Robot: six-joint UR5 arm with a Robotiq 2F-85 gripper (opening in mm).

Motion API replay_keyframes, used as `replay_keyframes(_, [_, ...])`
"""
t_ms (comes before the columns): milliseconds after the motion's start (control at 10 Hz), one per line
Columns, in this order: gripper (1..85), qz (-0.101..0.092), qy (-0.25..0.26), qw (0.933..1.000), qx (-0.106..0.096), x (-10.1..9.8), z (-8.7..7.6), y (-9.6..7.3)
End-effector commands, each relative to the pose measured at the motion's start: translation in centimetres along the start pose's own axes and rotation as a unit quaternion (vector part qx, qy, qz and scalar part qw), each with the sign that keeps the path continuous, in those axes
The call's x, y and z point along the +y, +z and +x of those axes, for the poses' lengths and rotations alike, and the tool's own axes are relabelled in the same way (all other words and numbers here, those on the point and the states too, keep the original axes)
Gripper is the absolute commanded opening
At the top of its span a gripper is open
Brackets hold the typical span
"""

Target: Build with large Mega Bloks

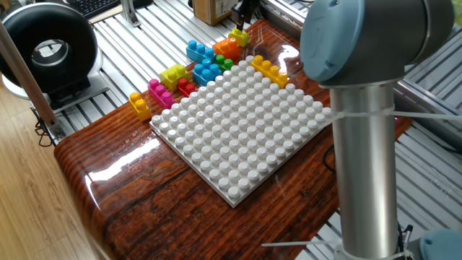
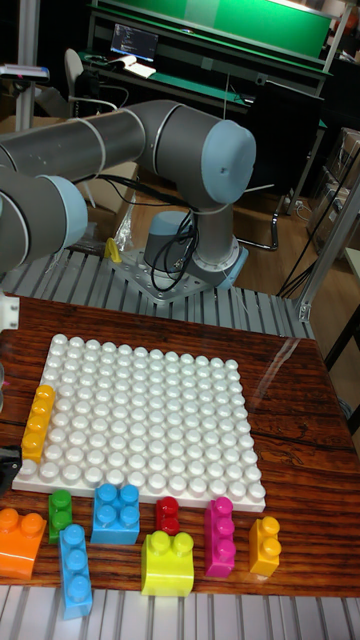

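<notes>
My gripper hangs dark at the top of the fixed view, just above and behind a small yellow brick that rests by the orange brick. Nothing shows between its fingers, and their spacing is too dark to read. On the far edge of the white baseplate sits a long yellow brick. Loose Mega Bloks lie along the plate's far-left side: two blue, green, red, lime, magenta, yellow.
The arm's grey column and blue-capped elbow stand at the right front. A black ring-shaped device sits at the left, and a cardboard box behind the bricks. The wooden board ends in a rounded front-left corner.
</notes>
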State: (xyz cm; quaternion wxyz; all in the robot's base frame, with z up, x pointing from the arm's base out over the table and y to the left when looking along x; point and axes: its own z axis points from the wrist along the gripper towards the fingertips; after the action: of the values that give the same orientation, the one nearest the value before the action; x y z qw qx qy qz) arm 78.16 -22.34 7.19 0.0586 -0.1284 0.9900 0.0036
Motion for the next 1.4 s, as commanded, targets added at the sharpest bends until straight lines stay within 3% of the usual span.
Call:
replay_keyframes(0, [41.3,0.001,0.014,0.9999,0.001,-0.1,-0.4,-0.1])
replay_keyframes(200, [45.3,-0.012,0.035,0.9992,-0.017,0.6,-1.3,-0.1])
replay_keyframes(500, [46.3,0.000,0.056,0.9981,-0.024,-0.1,-1.7,-0.1])
replay_keyframes(1300, [46.3,-0.010,0.017,0.9994,-0.030,-0.9,-2.2,1.1])
